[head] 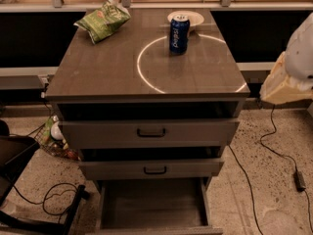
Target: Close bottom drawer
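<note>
The gripper [282, 84], a pale cream block under the robot's white arm casing, hangs at the far right, higher than the bench top and well apart from every drawer. Whether it is apart or together I cannot tell from where I stand.

The bottom drawer [154, 202], a wide grey tray with a low flat front, is pulled far out toward me at floor level. Its front panel is right at the lower edge of what I can see, and the tray looks bare. Above it, the middle grey drawer with a black bar handle [152, 168] and the taller top grey drawer [149, 132] each sit slightly ajar.

On the grey three-drawer bench [98, 72] stand a blue drink can [179, 34], a small white plate [188, 16] just behind it, and a crumpled green snack bag [102, 21] at the back left.

I'd say the closing has not begun; this is the approach. The arm needs to drop low, get in front of that bottom panel and push it straight back, squarely, without catching the middle drawer overhead.
</note>
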Robot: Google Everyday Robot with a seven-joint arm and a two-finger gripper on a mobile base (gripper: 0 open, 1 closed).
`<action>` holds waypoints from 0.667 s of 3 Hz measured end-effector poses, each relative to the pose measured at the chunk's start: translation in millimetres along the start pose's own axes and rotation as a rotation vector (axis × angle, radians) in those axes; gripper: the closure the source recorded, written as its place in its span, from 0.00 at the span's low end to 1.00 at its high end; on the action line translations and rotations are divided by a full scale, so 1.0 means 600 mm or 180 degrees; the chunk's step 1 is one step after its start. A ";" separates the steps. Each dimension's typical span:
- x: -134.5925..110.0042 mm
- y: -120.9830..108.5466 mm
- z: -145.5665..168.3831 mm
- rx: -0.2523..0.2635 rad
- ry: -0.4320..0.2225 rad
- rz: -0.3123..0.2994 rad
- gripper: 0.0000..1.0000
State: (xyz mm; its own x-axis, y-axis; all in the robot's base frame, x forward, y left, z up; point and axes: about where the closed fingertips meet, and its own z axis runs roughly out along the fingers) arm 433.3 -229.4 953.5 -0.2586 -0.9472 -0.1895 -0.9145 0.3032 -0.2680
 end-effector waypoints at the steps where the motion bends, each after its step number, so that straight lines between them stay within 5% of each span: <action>1: 0.046 0.030 0.072 -0.0120 0.0143 0.0095 1.00; 2: 0.069 0.067 0.150 -0.0082 0.0379 0.0004 1.00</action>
State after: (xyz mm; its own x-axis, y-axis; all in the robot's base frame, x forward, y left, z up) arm 413.8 -246.7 849.7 -0.2936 -0.9529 -0.0759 -0.9214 0.3032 -0.2431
